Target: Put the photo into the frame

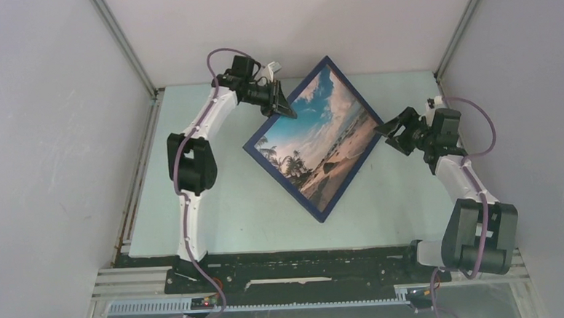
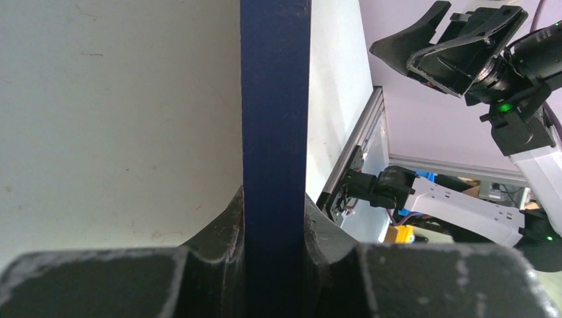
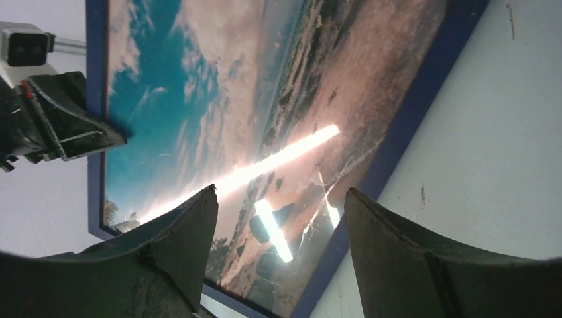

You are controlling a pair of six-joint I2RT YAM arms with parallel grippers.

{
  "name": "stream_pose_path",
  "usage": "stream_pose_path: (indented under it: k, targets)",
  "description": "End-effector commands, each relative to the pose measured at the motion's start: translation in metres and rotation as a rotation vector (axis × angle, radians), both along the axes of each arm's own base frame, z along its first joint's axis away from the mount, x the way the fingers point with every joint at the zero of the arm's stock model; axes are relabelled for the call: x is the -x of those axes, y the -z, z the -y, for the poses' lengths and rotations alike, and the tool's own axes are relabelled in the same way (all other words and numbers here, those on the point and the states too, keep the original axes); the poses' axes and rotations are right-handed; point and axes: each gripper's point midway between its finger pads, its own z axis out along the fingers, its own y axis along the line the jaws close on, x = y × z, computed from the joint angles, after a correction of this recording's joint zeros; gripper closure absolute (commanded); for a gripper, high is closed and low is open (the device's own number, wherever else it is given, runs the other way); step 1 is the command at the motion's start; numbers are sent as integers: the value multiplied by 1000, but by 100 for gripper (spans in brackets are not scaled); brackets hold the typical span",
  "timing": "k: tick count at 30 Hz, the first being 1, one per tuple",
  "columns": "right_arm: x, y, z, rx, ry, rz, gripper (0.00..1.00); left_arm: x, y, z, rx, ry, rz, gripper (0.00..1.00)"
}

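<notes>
**Photo seated in the navy frame; left arm gripping it, right arm open beside it.**

Nearest the arm bases, I see the frame (image 2: 275, 99) turned like a diamond on the pale green table (image 1: 216, 206), one corner pointing back at me. The photo (image 1: 318, 139) fills it, beach side up, with navy border on every side. Just off the frame's right corner, my right gripper (image 1: 389, 137) has its jaws spread wide with nothing between them. Its wrist camera looks across the glossy print. Farther out, on the frame's far-left edge, my left gripper (image 1: 285, 109) is pinched narrow onto the navy rail, a finger against each face. I cannot tell whether the frame lies flat or is tipped up there.
</notes>
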Motion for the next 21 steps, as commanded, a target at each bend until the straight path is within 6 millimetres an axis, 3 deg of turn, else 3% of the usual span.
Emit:
stream_pose_path:
  k: [1,5,9,12,18,21]
  targets:
    - [-10,-10,1,5,-18,61,23,-7,26,14,8,23,40,100]
    - [-10,-9,1,-1,-20,57,23,-21,70,-2,-155,-35,43,99]
    - [-11,-7,2,0,-19,54,23,-37,93,-27,-350,-136,108,83]
    - [-12,-5,1,-8,-21,50,24,-48,84,-45,-455,-200,190,76]
    - [-12,-6,-1,-16,-33,52,24,-58,52,-78,-658,-337,328,40]
    - [-10,-8,1,-3,-26,60,24,-58,25,-106,-763,-457,388,32]
